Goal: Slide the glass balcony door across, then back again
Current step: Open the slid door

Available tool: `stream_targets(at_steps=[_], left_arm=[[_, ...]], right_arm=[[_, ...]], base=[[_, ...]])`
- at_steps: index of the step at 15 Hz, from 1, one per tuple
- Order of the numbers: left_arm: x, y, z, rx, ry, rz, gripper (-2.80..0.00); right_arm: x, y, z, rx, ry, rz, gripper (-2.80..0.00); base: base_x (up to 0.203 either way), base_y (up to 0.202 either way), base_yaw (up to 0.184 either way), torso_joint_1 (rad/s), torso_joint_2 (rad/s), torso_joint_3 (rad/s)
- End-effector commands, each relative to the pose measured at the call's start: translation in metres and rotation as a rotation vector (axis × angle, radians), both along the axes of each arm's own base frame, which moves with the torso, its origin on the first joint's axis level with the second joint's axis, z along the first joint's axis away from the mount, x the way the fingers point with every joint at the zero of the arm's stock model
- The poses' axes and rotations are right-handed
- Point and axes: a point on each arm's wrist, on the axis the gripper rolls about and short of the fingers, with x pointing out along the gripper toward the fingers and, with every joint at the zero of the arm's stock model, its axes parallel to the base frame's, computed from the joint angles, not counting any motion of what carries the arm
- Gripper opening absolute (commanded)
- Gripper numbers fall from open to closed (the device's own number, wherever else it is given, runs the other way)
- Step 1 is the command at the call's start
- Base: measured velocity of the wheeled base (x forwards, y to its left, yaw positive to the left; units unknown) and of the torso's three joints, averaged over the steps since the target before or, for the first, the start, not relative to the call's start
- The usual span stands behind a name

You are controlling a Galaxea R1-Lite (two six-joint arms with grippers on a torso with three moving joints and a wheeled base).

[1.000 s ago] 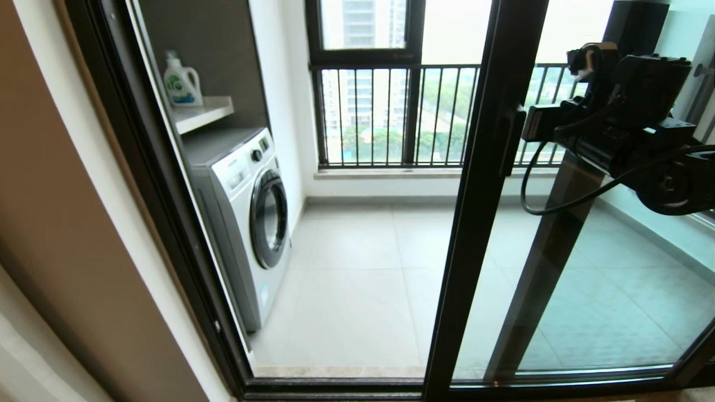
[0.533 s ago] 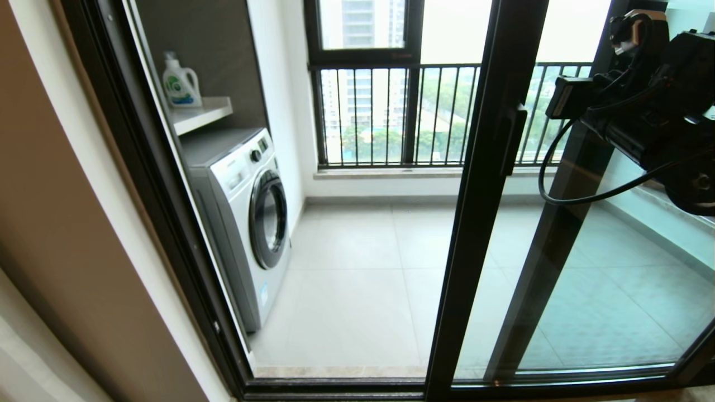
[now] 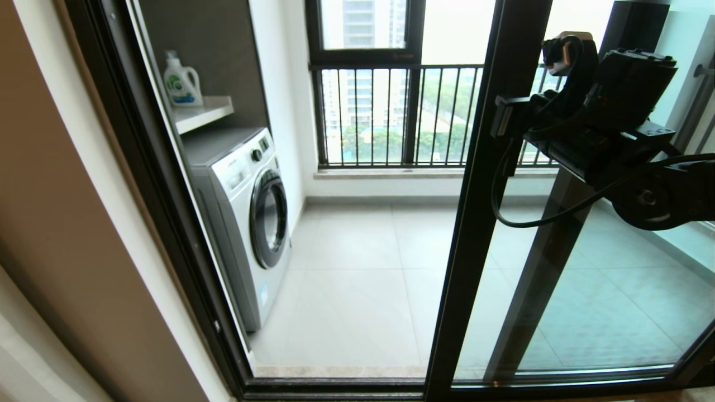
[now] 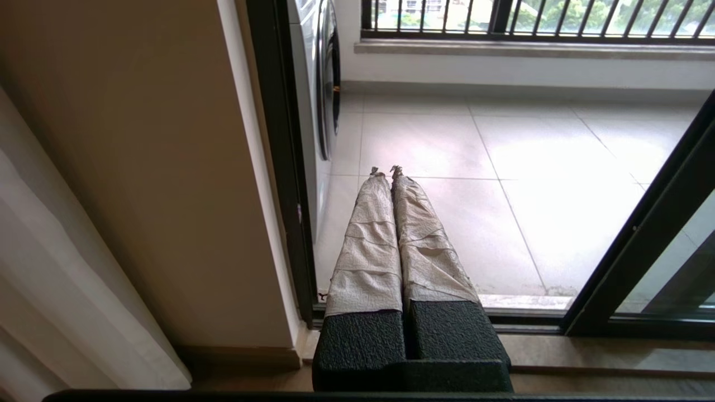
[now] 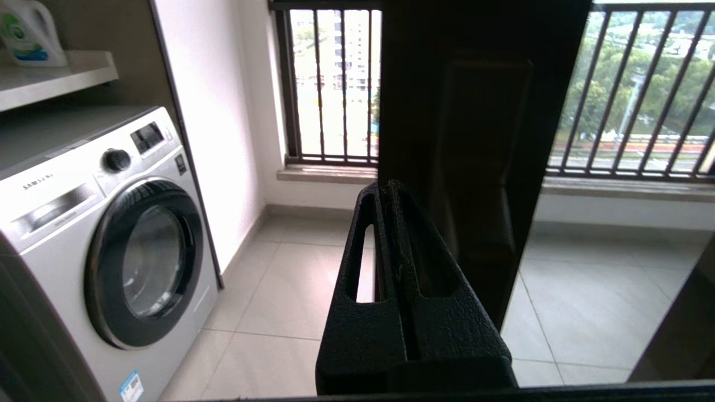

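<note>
Jaws, right: the right gripper (image 5: 385, 192) is showing its two black fingers pressed flat together with nothing between them, hovering just beside the door's left upright at latch height.
Jaws, left: the left gripper (image 4: 385, 170) is parked low and near, in front of the left part of the open doorway, its cloth-wrapped fingers closed on nothing and pointing at the pale tiled balcony floor (image 3: 357, 279).
Door: the tall clear-glass balcony door in its slim glossy black-brown metal frame (image 3: 480, 184) is standing on the right half of the opening, leaving the left half open to the balcony.
Latch: the small dark latch handle (image 5: 480, 156) is sitting on that left upright, right of the closed fingertips; whether they are touching the frame I cannot tell.
Handling: the door is likely heavy and rigid, rolling only along its floor track; the glossy frame is probably slippery, and the glass is fragile.
Hold: I would judge the frame edge or the latch to be the place for pushing sideways, never the pane.
Surroundings: the white front-loading washing machine (image 3: 246, 218) is standing far left, with a white detergent bottle (image 3: 181, 81) on the shelf above, and the black-barred window (image 3: 385, 111) is at the far wall.
</note>
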Motion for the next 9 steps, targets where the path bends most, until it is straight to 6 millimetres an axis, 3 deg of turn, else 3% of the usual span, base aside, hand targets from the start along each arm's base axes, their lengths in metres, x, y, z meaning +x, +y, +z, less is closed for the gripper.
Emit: stream_targets(at_steps=[1, 6, 9], left_arm=[[0.000, 0.000, 0.000, 0.000, 0.001, 0.000, -2.80], [0.000, 0.000, 0.000, 0.000, 0.000, 0.000, -2.80], [0.000, 0.000, 0.000, 0.000, 0.002, 0.000, -2.80]], right_arm=[[0.018, -0.013, -0.021, -0.012, 0.053, -0.046, -2.80], [0.024, -0.047, -0.022, -0.013, 0.054, -0.129, -2.80], [0.023, -0.051, -0.021, -0.013, 0.050, -0.136, -2.80]], base=[[0.000, 0.000, 0.000, 0.000, 0.00, 0.000], [0.000, 0.000, 0.000, 0.000, 0.00, 0.000], [0.000, 0.000, 0.000, 0.000, 0.00, 0.000]])
